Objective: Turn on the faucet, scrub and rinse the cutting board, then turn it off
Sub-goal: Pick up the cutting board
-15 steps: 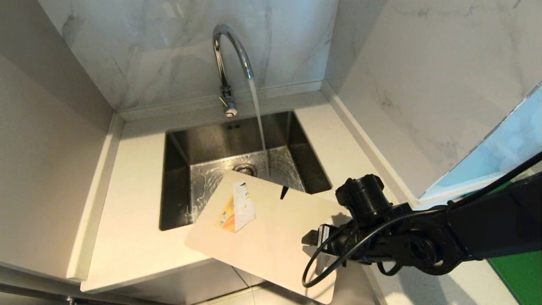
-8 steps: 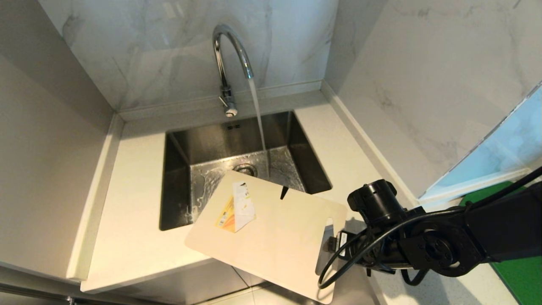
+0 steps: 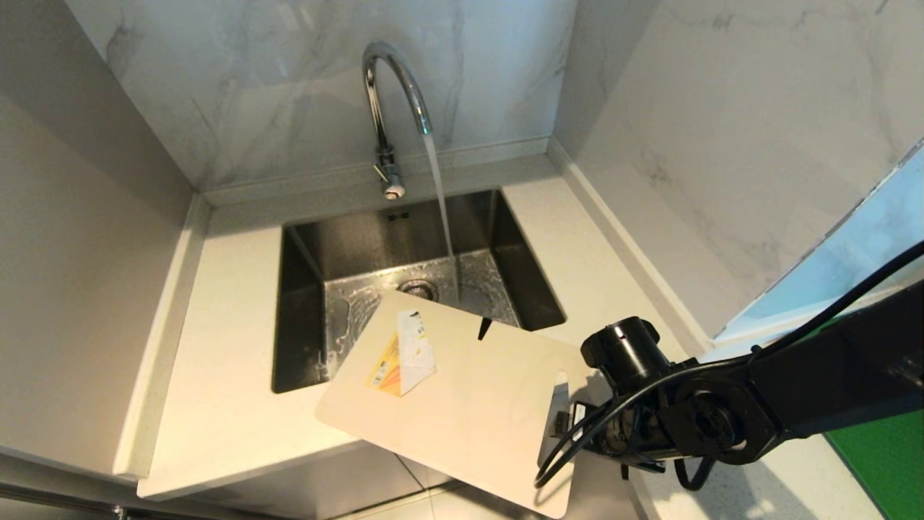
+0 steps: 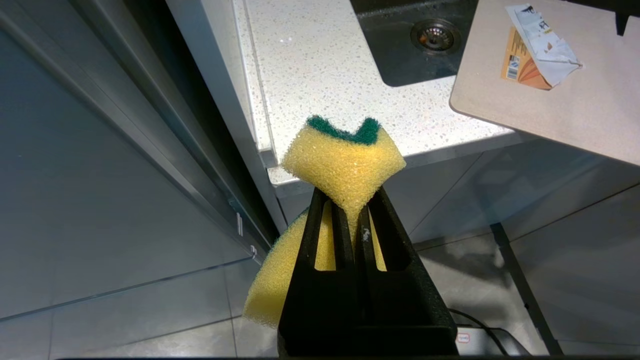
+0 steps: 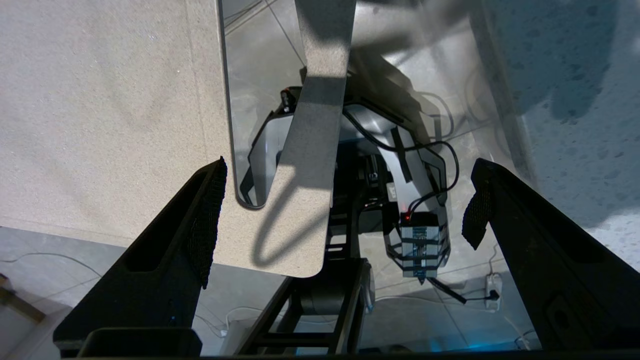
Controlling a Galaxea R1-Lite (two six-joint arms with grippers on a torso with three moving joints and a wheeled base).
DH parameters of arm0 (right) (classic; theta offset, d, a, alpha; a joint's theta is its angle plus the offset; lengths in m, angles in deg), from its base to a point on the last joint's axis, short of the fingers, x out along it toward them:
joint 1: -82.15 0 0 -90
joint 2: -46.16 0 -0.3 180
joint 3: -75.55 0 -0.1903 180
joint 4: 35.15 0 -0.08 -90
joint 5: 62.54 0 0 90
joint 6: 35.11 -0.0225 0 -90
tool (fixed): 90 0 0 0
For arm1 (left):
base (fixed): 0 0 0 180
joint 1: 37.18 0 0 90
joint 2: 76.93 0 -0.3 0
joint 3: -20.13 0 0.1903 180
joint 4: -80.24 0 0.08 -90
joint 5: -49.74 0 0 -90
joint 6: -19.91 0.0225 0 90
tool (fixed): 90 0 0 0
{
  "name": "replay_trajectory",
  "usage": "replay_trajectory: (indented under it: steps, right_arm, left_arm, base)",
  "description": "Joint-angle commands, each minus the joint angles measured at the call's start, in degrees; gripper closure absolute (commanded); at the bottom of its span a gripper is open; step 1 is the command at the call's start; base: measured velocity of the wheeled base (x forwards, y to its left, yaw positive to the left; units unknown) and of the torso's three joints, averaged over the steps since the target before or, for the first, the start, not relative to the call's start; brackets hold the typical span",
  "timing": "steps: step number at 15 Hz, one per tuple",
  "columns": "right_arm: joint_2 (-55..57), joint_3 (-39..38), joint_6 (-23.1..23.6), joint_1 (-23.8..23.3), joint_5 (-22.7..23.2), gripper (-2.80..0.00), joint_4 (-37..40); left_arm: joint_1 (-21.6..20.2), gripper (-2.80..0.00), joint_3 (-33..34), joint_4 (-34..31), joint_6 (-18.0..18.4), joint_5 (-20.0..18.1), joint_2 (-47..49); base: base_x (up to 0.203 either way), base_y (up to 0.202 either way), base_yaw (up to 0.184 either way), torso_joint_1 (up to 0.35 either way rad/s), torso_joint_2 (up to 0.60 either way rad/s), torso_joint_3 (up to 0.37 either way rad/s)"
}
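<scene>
The chrome faucet (image 3: 390,94) runs a stream of water (image 3: 439,195) into the steel sink (image 3: 310,289). The beige cutting board (image 3: 462,404) lies flat over the sink's near right corner and juts past the counter's front edge, paper label (image 3: 404,354) up. My right gripper (image 5: 345,192) is open, hovering just off the board's slot-handle end (image 5: 310,150), one finger over the board (image 5: 110,125) and the other beyond its edge. In the head view the right gripper (image 3: 570,433) is mostly hidden under its wrist. Low by the cabinet, my left gripper (image 4: 350,200) is shut on a yellow-and-green sponge (image 4: 342,160).
White speckled counter (image 3: 231,347) surrounds the sink, with marble walls behind and to the right. A green surface (image 3: 881,462) lies at the far right. Below the overhanging board are the floor, the robot's base (image 5: 420,240) and cables.
My right wrist has drawn back to the right off the board's handle end, uncovering the slot. The board has not moved and the water keeps running.
</scene>
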Motion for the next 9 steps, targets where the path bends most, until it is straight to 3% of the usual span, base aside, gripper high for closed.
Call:
replay_trajectory:
  steps: [1,9]
  right_arm:
    - [1.6,0.1,-0.2,0.0,0.0,-2.8,-0.1]
    - [3.8,0.0,-0.2,0.0,0.0,-2.8,-1.1]
  left_arm:
    - [0.0,0.0,0.0,0.0,0.0,0.0,-0.1]
    - [0.0,0.0,0.0,0.0,0.0,0.1,-0.2]
  base:
    - [0.0,0.0,0.0,0.0,0.0,0.0]
    - [0.0,0.0,0.0,0.0,0.0,0.0]
